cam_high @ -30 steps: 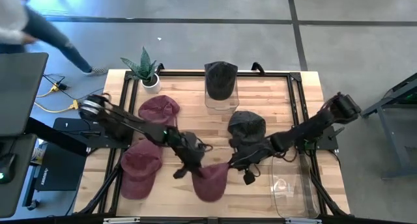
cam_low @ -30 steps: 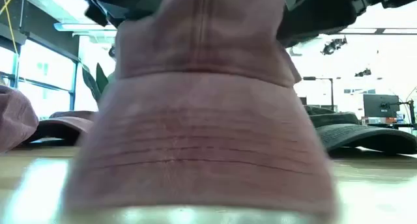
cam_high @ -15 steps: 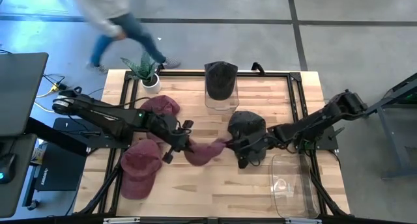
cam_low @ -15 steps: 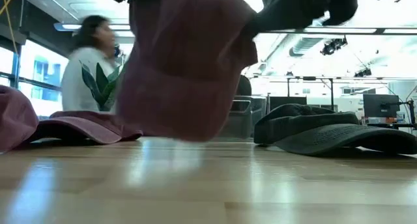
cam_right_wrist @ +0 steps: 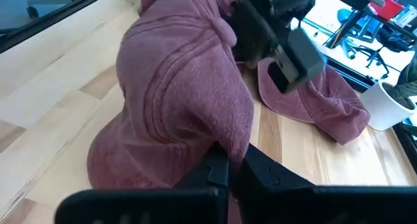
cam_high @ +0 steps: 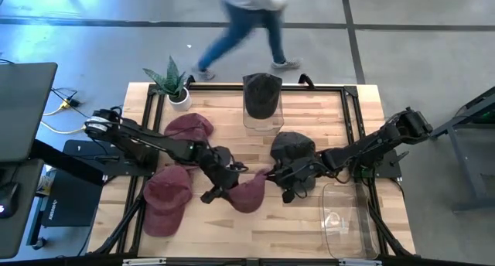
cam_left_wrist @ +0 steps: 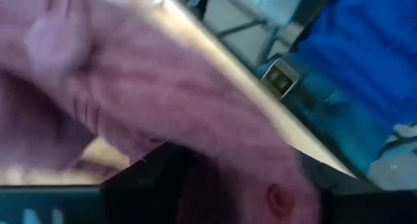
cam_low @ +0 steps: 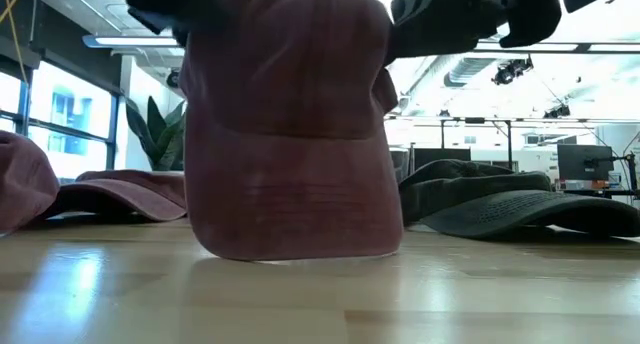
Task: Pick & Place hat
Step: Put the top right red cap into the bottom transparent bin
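A dull-red hat point(cam_high: 249, 194) stands near the table's middle, its lower edge point(cam_low: 290, 246) on the wood. My right gripper point(cam_high: 272, 175) comes in from the right and is shut on the hat's right side. My left gripper point(cam_high: 222, 181) is close against the hat's left side and shows above the hat's far end in the right wrist view point(cam_right_wrist: 273, 28). Its own wrist view is filled by blurred red cloth point(cam_left_wrist: 163, 100), so I cannot tell whether it touches the hat. My right gripper pinches an edge of the hat's cloth point(cam_right_wrist: 225, 142) between its two fingers, on the side toward the table's right. The fingers come slanting down from the right. The hat stands upright below them, its lower edge on the table.
Two more red hats point(cam_high: 188, 128) point(cam_high: 166, 198) lie at the left, and a dark hat point(cam_high: 292, 148) lies right of centre. A black hat point(cam_high: 261, 94) sits on a clear stand at the far edge. A clear bin point(cam_high: 344, 219) stands near right, a potted plant point(cam_high: 174, 86) far left.
Both grippers carried the red hat up and toward the far edge, lifting it clear and tilted. They then brought it down a little nearer, so its lower edge rests on the table, farther from the near edge than before. A person walked past behind the table.
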Action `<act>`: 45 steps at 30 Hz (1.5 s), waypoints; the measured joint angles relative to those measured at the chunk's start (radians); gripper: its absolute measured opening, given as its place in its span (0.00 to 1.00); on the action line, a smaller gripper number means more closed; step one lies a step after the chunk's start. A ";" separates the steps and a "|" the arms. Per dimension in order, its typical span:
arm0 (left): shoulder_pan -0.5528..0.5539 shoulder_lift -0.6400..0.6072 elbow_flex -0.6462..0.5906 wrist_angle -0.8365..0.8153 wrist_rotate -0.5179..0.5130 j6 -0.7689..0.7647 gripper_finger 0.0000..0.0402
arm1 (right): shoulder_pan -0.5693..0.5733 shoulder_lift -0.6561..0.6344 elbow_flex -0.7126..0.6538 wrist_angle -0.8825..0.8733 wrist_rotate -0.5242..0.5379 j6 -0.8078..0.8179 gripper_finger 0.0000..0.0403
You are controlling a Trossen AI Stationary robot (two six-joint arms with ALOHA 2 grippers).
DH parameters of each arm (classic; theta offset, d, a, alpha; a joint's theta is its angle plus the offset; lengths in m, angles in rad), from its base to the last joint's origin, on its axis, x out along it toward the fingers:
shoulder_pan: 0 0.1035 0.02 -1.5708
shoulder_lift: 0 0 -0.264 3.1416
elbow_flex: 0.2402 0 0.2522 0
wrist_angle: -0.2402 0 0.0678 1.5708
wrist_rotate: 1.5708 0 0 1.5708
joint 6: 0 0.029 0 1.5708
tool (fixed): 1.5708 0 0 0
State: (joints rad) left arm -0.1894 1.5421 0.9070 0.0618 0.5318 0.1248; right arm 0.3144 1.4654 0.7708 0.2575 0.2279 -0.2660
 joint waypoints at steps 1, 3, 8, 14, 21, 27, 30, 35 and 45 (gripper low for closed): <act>0.000 0.000 0.000 0.017 0.016 0.000 0.51 | 0.000 0.000 0.000 0.000 0.000 0.001 0.01; 0.000 0.002 0.000 0.055 0.040 -0.001 0.54 | 0.000 0.000 0.000 -0.005 0.000 0.003 0.01; 0.001 -0.001 0.000 0.203 0.053 -0.104 0.55 | 0.000 0.000 0.000 -0.017 0.000 0.031 0.02; 0.025 -0.002 0.001 0.256 -0.069 -0.381 0.55 | 0.000 0.000 0.000 -0.038 -0.004 0.051 0.03; 0.026 0.000 0.001 0.186 -0.149 -0.418 0.54 | 0.000 0.000 0.000 -0.037 -0.043 0.113 0.03; 0.026 0.000 0.001 0.156 -0.144 -0.399 0.35 | -0.023 0.000 0.000 -0.040 -0.240 0.245 0.18; 0.026 0.000 0.001 0.158 -0.117 -0.386 0.21 | -0.044 0.000 0.000 -0.028 -0.359 0.293 0.33; 0.026 0.000 0.001 0.171 -0.071 -0.384 0.02 | -0.080 0.000 0.000 0.024 -0.513 0.320 0.60; 0.027 0.000 0.015 0.164 -0.086 -0.367 0.04 | -0.120 0.134 0.000 0.238 -0.866 0.346 0.79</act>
State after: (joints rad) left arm -0.1627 1.5425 0.9217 0.2259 0.4460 -0.2423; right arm 0.1941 1.5994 0.7704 0.4951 -0.6377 0.0799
